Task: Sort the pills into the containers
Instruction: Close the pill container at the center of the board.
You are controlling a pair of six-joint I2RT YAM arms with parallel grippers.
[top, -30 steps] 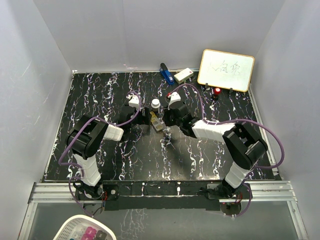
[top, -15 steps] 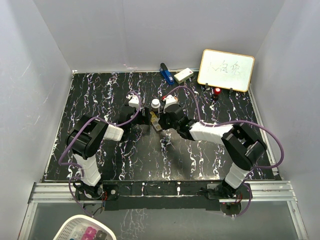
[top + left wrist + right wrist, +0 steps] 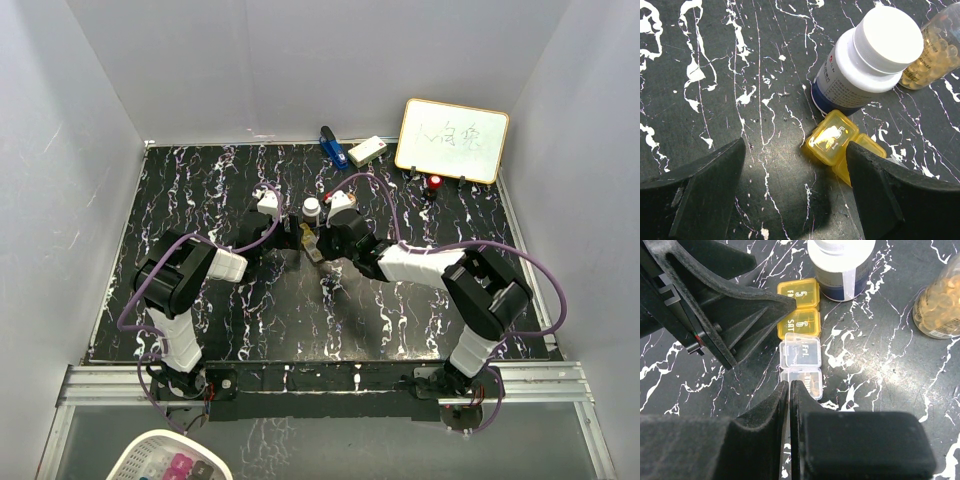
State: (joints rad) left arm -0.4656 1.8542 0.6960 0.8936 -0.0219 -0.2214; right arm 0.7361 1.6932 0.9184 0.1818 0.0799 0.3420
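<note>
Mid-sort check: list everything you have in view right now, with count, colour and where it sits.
Pill box: 1, yellow and clear sections, mid-table between the claws.
Capped bottle: 1, dark with white cap, just behind the box.
Amber bottle: 1, golden, beside the capped bottle.
Whiteboard: 1, white, back right.
Blue object: 1, blue, back edge, centre.
White block: 1, white, right of the blue object.
Red-topped item: 1, red, by the whiteboard's foot.
Basket: 1, white, below the near edge, left.
Table: 1, black with white veins.
Left claw: open, at the box's yellow end.
Right claw: shut, tips at the box's clear end.
</note>
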